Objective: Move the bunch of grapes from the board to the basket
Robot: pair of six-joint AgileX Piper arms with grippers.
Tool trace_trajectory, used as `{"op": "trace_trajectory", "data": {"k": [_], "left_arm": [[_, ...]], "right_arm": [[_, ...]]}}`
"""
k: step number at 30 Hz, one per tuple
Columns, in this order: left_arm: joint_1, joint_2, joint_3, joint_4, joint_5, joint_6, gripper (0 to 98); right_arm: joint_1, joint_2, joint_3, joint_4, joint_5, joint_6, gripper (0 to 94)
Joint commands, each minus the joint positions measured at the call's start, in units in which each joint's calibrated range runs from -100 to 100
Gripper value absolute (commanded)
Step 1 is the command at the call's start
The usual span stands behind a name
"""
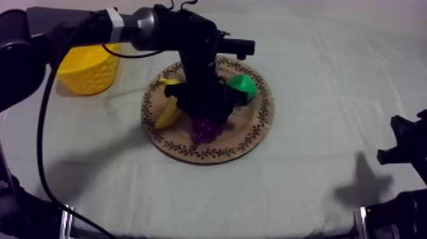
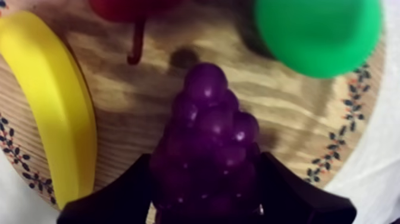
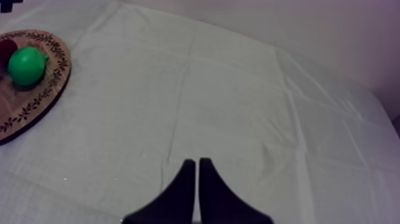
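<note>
Left gripper [image 2: 205, 159] is down over the board [image 2: 291, 113], its two black fingers [image 2: 113, 199] clamped on the grapes [image 2: 208, 119], one finger pressed to each side of the bunch's wide end. The bunch's long axis runs straight out from between the fingers. The wide end is in the grip, and the narrow tip points away from the gripper across the middle of the board, toward the gap between the small red fruit [image 2: 128, 9] and the pear [image 2: 318, 36]. The tip touches neither fruit. Whether the bunch rests on the wood or hangs just clear of it I cannot tell. Beside the grapes lies the banana [image 2: 53, 101], along the patterned rim, roughly parallel to them and not touching. From above, the left arm [image 1: 127, 25] comes in from the upper left and covers most of the bunch; the purple wide end shows under the gripper, toward the near rim. Well apart from the board, at the far left of the cloth [image 1: 305, 178], stands the basket [image 1: 89, 70]. Low at the right sits the right gripper [image 3: 197, 162], fingers together in a narrow wedge over bare cloth, well apart from the board.
</note>
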Motion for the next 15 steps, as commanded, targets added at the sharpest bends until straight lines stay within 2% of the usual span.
{"op": "trace_trajectory", "data": {"k": [1,15], "left_arm": [[0.04,-1.46,0.02,0.03,0.06,-0.44,45.0],[0.85,-13.09,-3.79,-0.91,6.04,-1.02,45.1]], "right_arm": [[-0.02,0.00,-0.04,0.03,0.02,0.01,0.3],[-0.02,0.00,-0.04,0.03,0.02,0.01,0.3]]}}
